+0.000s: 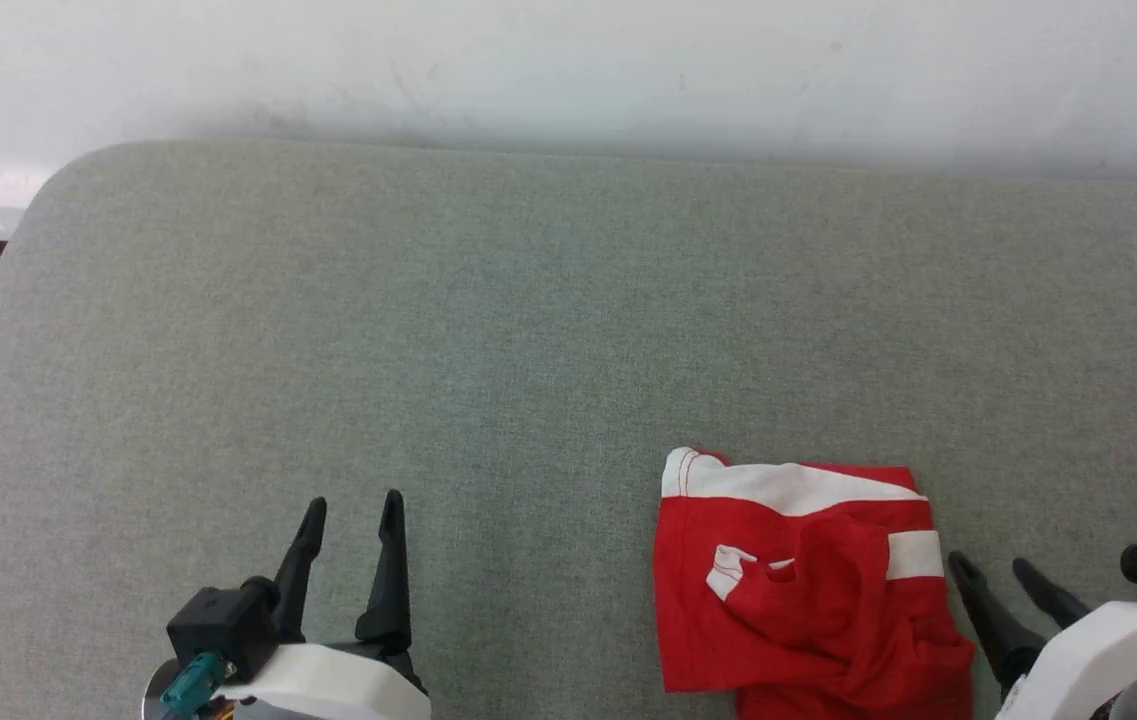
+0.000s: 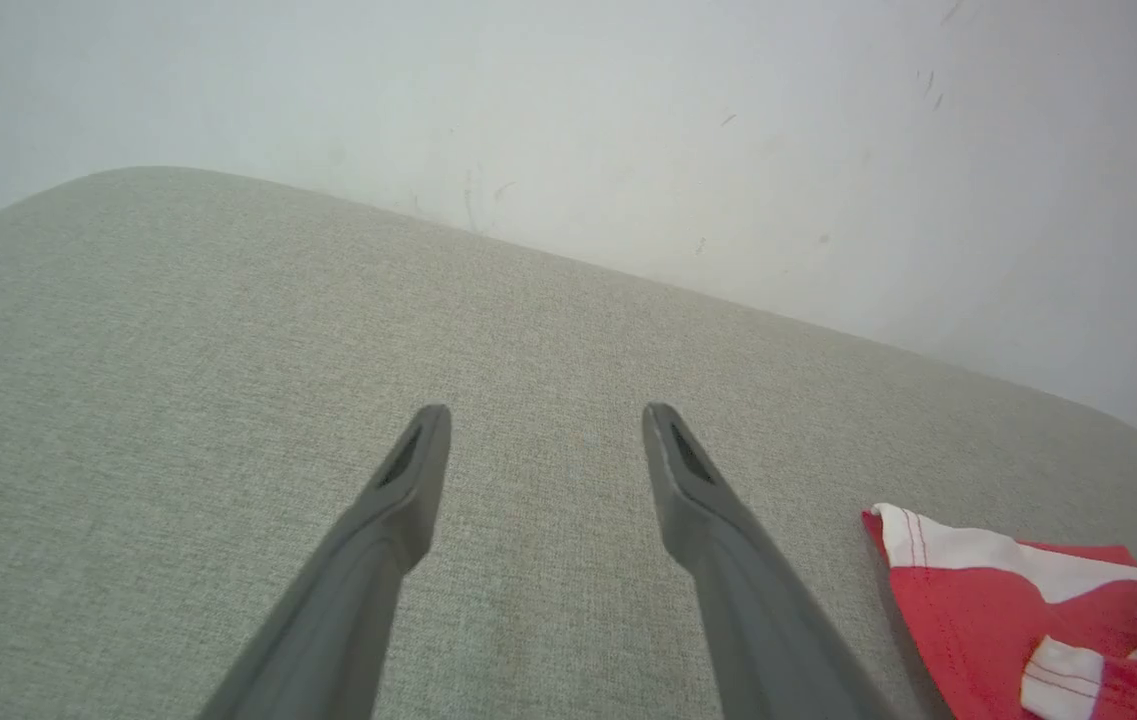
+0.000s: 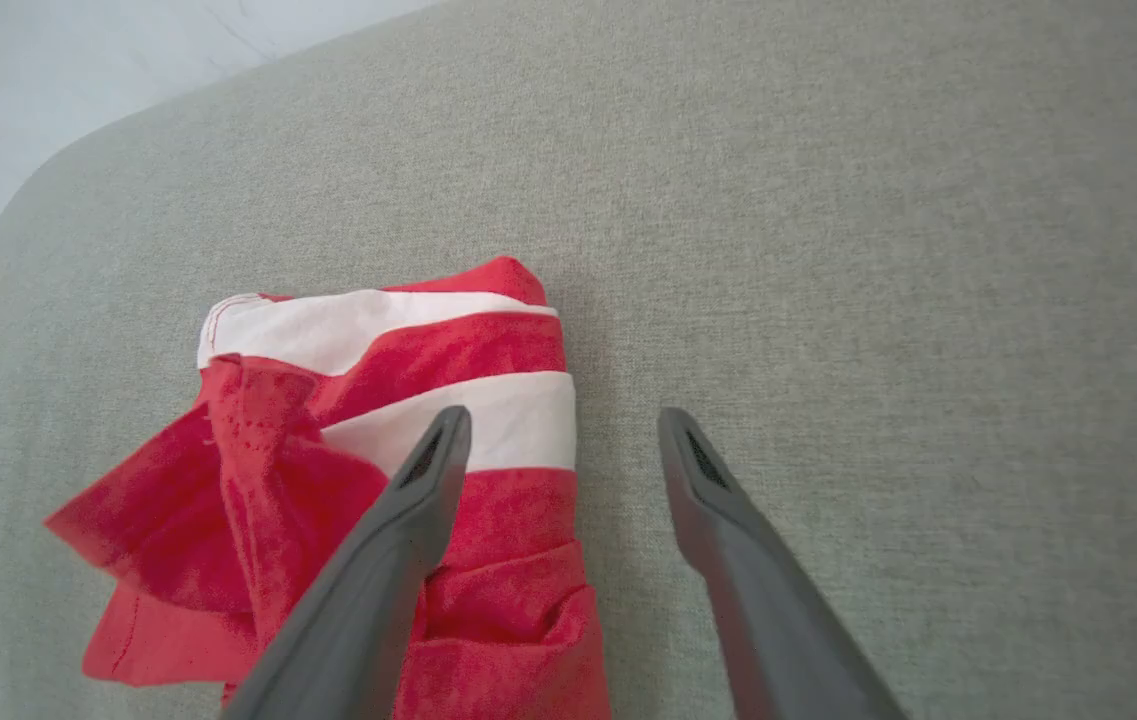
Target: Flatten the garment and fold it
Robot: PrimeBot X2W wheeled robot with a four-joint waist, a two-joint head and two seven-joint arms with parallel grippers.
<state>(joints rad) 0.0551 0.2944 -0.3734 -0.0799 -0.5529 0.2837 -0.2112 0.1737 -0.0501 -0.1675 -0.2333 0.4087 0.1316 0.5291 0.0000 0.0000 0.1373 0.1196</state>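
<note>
At the near right of the grey fabric tabletop, rumpled red soft shorts with white stripes are laid beside the wide, empty right gripper; the left gripper is likewise spread wide.

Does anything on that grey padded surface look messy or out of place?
Yes: the red fabric shorts with white stripes lie bunched near the front right of the grey fabric surface, beside the right pincer. A crumpled fold sits on top and the edges are uneven, so they look rumpled, not flat.
</note>
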